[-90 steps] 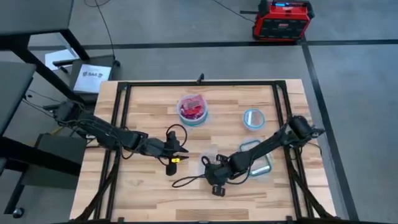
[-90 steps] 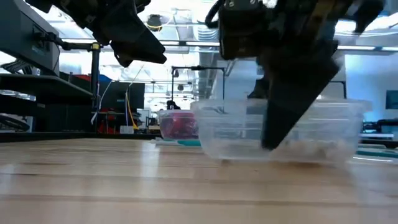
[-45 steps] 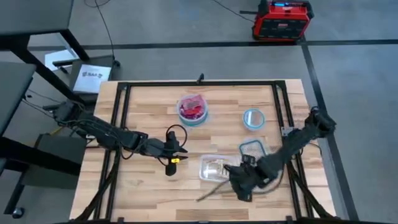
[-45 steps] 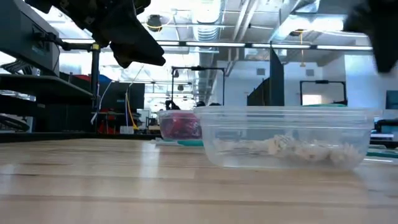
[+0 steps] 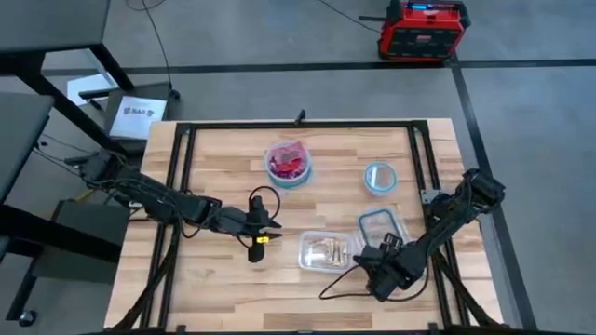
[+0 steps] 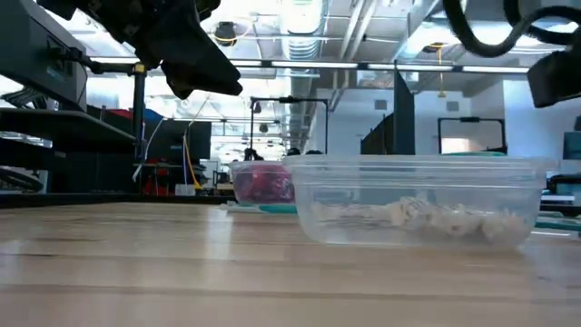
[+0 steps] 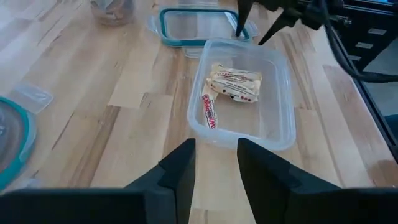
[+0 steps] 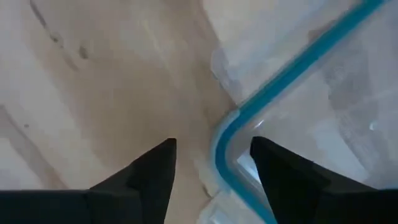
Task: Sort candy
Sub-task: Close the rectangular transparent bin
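Candy in the tub, both arms clear of it.

A few whitish-wrapped candy (image 7: 233, 83) pieces lie on the floor of the clear rectangular tub (image 5: 326, 252) near the front middle of the wooden table (image 5: 214, 288), with one red-printed piece (image 7: 209, 111) lying beside them. More sweets, red and purplish, fill a bluish-rimmed bowl (image 5: 289, 164) farther back. The right gripper (image 5: 384, 270) hangs just beside the tub's right end, over a clear lid with a teal rim (image 8: 280, 81), its fingers (image 8: 155, 171) spread apart and holding nothing. The left gripper (image 7: 214, 171) hovers off to the tub's left, pointed toward it, its fingers parted by a narrow gap and empty. A second bowl (image 5: 379, 176) stands toward the back right.
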Tool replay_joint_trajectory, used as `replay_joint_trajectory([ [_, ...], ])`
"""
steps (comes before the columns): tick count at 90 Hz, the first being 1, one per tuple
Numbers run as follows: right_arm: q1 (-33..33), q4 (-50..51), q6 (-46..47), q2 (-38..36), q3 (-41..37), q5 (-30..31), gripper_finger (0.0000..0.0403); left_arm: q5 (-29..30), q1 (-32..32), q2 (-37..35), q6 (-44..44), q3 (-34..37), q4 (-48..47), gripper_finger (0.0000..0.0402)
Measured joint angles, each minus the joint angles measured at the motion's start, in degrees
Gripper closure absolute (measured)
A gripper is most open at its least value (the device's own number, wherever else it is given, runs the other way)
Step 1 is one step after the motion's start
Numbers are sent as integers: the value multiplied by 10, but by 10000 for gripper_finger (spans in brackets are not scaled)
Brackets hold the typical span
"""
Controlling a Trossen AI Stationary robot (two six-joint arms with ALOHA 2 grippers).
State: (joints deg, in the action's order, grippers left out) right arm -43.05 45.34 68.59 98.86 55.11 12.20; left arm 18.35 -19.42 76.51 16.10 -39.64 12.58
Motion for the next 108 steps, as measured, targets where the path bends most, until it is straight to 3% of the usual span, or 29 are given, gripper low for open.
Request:
replay_joint_trajectory([
  [12,1,0,0,0,-14,7,252,0,0,0,0,0,0,295],
  [32,0,-21,-1,3,-29,1,391,0,0,0,0,0,1,295],
  [58,-10,-21,0,-8,-16,-2,401,0,0,0,0,0,5,295],
  [72,-31,4,6,-65,-1,-6,402,0,0,0,-13,0,26,295],
  [108,-96,-3,5,-293,-1,165,403,0,11,0,-224,-28,89,295],
])
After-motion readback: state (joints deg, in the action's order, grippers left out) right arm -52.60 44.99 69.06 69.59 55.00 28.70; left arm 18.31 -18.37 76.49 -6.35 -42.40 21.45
